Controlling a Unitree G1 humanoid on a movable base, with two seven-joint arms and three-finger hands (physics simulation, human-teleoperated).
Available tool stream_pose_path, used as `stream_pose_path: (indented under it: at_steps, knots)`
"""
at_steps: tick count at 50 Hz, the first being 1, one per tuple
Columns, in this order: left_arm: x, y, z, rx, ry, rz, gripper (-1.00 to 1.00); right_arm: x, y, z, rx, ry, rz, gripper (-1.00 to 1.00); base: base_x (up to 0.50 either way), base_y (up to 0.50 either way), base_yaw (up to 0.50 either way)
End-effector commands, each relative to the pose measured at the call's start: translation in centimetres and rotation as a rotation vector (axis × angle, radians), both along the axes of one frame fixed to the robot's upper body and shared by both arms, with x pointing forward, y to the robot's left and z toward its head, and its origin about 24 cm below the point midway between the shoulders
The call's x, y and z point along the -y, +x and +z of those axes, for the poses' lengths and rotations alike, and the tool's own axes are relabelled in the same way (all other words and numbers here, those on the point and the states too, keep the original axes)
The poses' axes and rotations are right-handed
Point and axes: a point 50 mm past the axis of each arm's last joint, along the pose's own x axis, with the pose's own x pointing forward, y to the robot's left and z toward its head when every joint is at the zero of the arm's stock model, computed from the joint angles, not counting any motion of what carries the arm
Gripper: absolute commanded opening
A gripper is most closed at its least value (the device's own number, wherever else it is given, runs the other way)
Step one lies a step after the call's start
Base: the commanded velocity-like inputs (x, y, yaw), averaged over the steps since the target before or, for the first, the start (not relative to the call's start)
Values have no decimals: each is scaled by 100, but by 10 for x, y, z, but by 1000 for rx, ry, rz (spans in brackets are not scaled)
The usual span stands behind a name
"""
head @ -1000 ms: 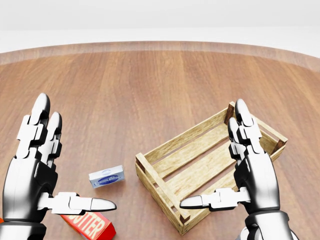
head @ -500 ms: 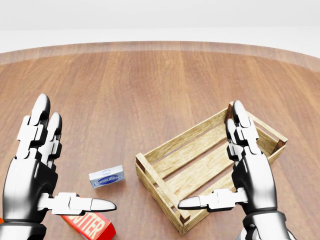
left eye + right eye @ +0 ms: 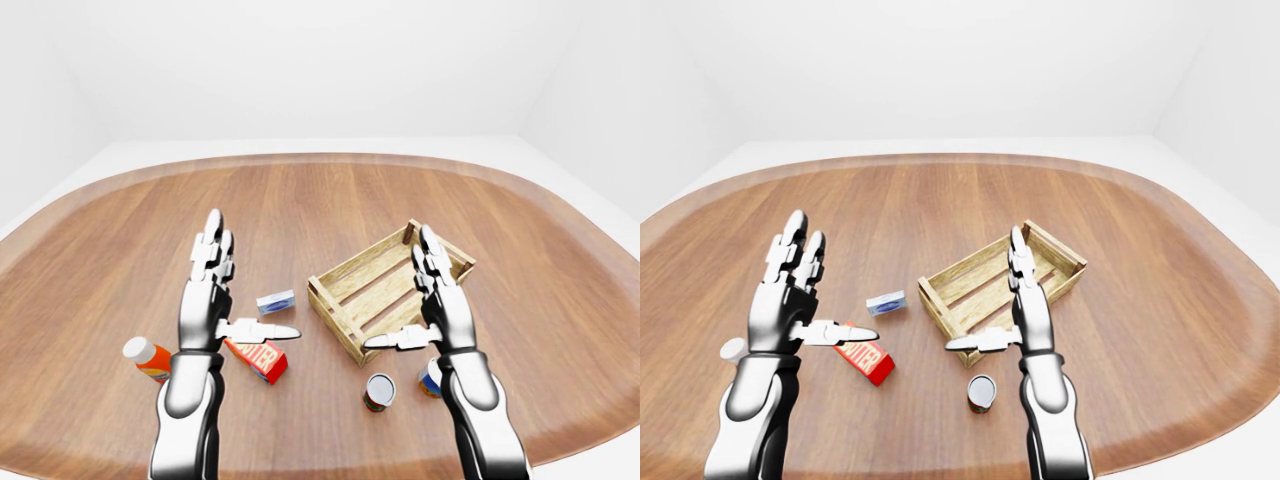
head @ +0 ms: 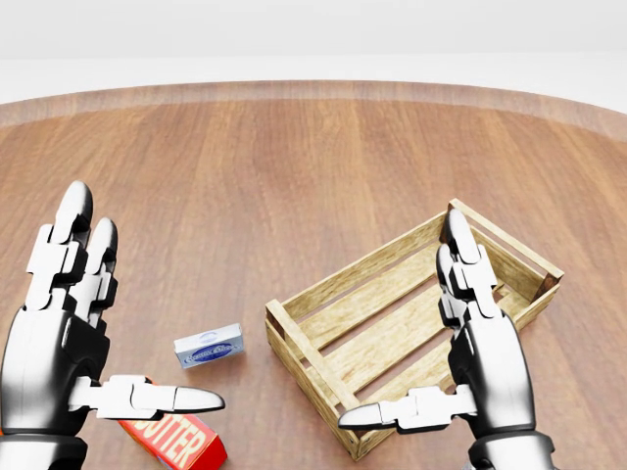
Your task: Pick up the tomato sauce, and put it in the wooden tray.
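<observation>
Comparing with the head view of a second ago, I am finding that my right hand (image 4: 470, 343) is sinking and drifting slightly toward the view's left, while my left hand (image 4: 69, 333) is dipping only a little; the counter (image 4: 294, 166) and its contents are not shifting, so the base is standing still. Both hands are showing released fingers, spread wide and grasping nothing. The wooden tray (image 3: 345, 290) is lying empty under the right hand. In the left-eye view two cans are standing just below the tray: one with its open-looking top toward me (image 3: 379, 391), and a second (image 3: 431, 378) partly hidden behind the right forearm; I am judging one of these to be the tomato sauce, but the labels are too small to settle which. A red butter box (image 3: 258, 358), a small blue-and-white packet (image 3: 276, 302) and an orange bottle with a white cap (image 3: 148, 359) are lying near the left hand. I am reading the descent as the opening of a reach toward the cans; no pickup is under way yet.
</observation>
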Motion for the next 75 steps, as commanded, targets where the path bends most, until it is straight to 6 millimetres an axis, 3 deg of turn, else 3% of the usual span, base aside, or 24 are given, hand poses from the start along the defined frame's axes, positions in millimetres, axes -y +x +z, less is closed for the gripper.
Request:
stream_pose_path:
  at_steps: [1,9,21,31,49,63,75]
  knots:
    - [0,0,1,3,-4,-1,100,-2,-12,3,10,-26,10,100,0,0,0]
    - [-1,2,-3,-13,-5,1,100,-6,-24,-1,-17,-78,33,100,0,0,0]
    - [-1,2,-2,-9,-3,2,100,-11,-32,16,59,-77,48,100,0,0,0]
    - [0,3,-5,-20,-1,2,100,-10,-48,-6,-66,-120,81,100,0,0,0]
    - [0,3,-6,-29,0,2,100,-4,-63,-19,-153,-123,84,100,0,0,0]
    - [1,1,-2,-7,3,0,100,0,-77,-51,-314,-134,83,100,0,0,0]
    - [2,3,-5,-21,-1,-3,100,-1,-81,-55,-324,-139,91,100,0,0,0]
